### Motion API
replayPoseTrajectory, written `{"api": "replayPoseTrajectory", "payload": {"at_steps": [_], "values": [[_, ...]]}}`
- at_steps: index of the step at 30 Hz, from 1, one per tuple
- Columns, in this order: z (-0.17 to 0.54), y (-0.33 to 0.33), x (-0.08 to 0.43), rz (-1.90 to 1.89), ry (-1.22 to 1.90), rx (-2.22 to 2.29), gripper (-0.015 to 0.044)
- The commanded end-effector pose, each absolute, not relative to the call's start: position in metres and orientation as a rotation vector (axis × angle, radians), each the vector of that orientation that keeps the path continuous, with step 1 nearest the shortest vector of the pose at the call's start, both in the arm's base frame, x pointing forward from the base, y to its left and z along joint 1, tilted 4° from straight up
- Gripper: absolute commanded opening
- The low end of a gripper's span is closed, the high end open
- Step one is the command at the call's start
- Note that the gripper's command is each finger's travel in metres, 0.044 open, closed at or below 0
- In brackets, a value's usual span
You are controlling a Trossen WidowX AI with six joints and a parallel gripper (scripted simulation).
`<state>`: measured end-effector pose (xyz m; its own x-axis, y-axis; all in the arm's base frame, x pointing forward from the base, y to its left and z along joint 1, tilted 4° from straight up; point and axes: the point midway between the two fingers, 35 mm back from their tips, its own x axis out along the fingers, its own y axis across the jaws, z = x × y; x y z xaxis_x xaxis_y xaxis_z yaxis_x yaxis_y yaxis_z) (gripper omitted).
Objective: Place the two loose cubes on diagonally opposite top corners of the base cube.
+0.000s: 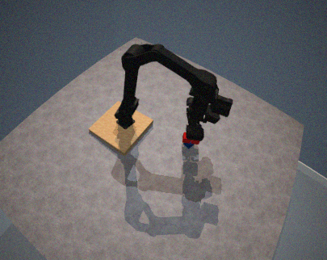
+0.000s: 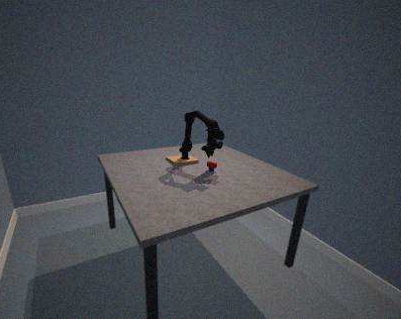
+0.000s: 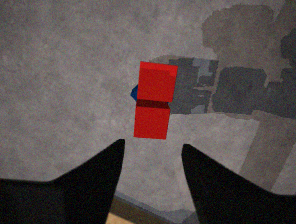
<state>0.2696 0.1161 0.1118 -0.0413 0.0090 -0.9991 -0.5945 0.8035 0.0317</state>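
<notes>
- We see our tool (image 3: pixel 151 155) spread apart, pinching nothing, above the red cubes.
- Two red cubes (image 3: pixel 155 99) sit side by side atop the blue base cube (image 3: pixel 134 92), a dark gap between them.
- The stack stands on the grey surface (image 1: pixel 232 169), near the wooden plate (image 1: pixel 107 125).

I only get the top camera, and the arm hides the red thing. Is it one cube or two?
Observer: Two. The wrist view shows a far red cube and a near red cube in a row.
Operator: Are they squished together?
Observer: A thin dark line runs between them. It looks like a small gap.
Operator: Are the jaws holding one?
Observer: No. The jaws are open and empty, and both cubes lie beyond the tips.
</notes>
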Motion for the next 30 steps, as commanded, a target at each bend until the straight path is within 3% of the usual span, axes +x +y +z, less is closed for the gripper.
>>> {"api": "replayPoseTrajectory", "payload": {"at_steps": [1,4,12,16,26,30], "values": [[0.119,0.116,0.271,0.521,1.545,-0.487,0.0205],[0.119,0.116,0.271,0.521,1.545,-0.487,0.0205],[0.127,0.116,0.271,0.519,1.547,-0.484,0.0400],[0.125,0.125,0.267,0.530,1.546,-0.492,0.0400],[0.131,0.228,0.222,0.533,1.548,-0.479,0.0400],[0.132,0.234,0.219,0.529,1.550,-0.474,0.0400]]}}
